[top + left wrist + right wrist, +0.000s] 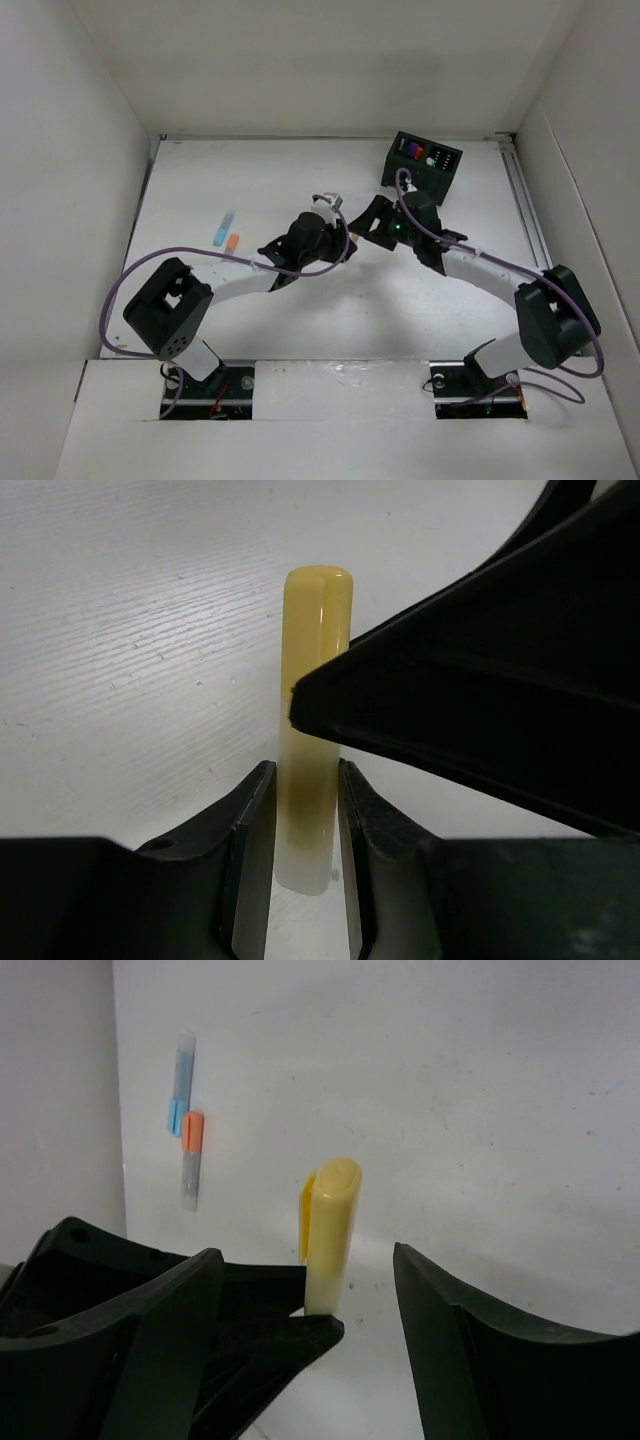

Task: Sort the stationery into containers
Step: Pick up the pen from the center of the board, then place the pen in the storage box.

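Observation:
My left gripper (307, 780) is shut on a yellow highlighter pen (318, 640) and holds it above the table at mid-table (352, 233). My right gripper (303, 1258) is open, its fingers on either side of the pen's capped free end (332, 1215) without touching it. One right finger (480, 700) crosses the left wrist view. The black two-compartment box (425, 160) stands at the back right with purple and other pens inside. A light-blue pen (224, 228) and an orange pen (233, 242) lie side by side on the table at the left.
The two grippers meet head-on at the table's middle (362, 228). White walls enclose the table on the left, back and right. The blue pen (181, 1085) and orange pen (192, 1150) also show far off in the right wrist view.

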Controlling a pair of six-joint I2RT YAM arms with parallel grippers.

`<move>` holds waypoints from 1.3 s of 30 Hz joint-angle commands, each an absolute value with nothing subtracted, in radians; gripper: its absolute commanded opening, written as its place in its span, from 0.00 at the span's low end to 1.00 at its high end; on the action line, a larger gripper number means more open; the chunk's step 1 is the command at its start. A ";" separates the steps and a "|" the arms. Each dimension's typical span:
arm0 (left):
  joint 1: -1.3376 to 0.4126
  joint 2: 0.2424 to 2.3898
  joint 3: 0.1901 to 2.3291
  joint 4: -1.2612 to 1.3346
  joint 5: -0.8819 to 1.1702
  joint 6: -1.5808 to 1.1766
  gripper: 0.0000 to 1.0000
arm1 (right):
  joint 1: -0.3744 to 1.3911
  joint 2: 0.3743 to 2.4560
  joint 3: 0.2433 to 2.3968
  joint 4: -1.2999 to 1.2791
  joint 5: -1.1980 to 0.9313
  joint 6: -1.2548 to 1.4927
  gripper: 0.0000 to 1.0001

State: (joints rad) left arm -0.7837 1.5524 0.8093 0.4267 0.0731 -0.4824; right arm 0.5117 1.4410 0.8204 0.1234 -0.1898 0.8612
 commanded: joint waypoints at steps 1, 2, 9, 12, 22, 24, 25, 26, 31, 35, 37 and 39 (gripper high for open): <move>-0.787 1.536 0.793 0.515 0.127 -0.468 0.00 | 0.518 1.480 0.876 0.190 -0.212 0.864 0.73; -0.787 1.536 0.793 0.515 0.138 -0.468 0.00 | 0.518 1.489 0.876 0.199 -0.212 0.873 0.66; -0.787 1.526 0.784 0.538 0.158 -0.448 0.18 | 0.518 1.539 0.905 0.199 -0.235 0.882 0.06; -0.787 1.494 0.784 0.538 0.170 -0.439 0.46 | 0.518 1.525 0.905 0.209 -0.177 0.903 0.02; -0.787 1.266 0.690 0.538 0.123 -0.426 0.75 | 0.368 1.450 1.012 0.137 -0.005 0.904 0.00; -0.787 1.188 0.654 0.548 0.097 -0.426 0.80 | 0.304 1.440 1.048 0.124 0.070 0.893 0.00; -0.787 1.163 0.641 0.548 0.088 -0.426 0.81 | 0.282 1.440 1.083 0.112 0.099 0.893 0.00; -0.787 1.125 0.632 0.548 0.087 -0.436 0.84 | 0.263 1.454 1.103 0.112 0.135 0.893 0.00; -0.787 1.089 0.629 0.532 0.107 -0.456 0.85 | 0.145 1.554 1.273 0.089 0.429 0.853 0.00; -0.764 1.127 0.647 0.514 0.155 -0.468 0.85 | 0.074 1.670 1.432 0.035 0.548 0.778 0.00; -0.753 1.155 0.647 0.514 0.198 -0.491 0.83 | 0.063 1.723 1.485 0.011 0.560 0.741 0.00; -0.744 1.167 0.647 0.523 0.207 -0.503 0.82 | 0.077 1.765 1.546 -0.004 0.613 0.683 0.00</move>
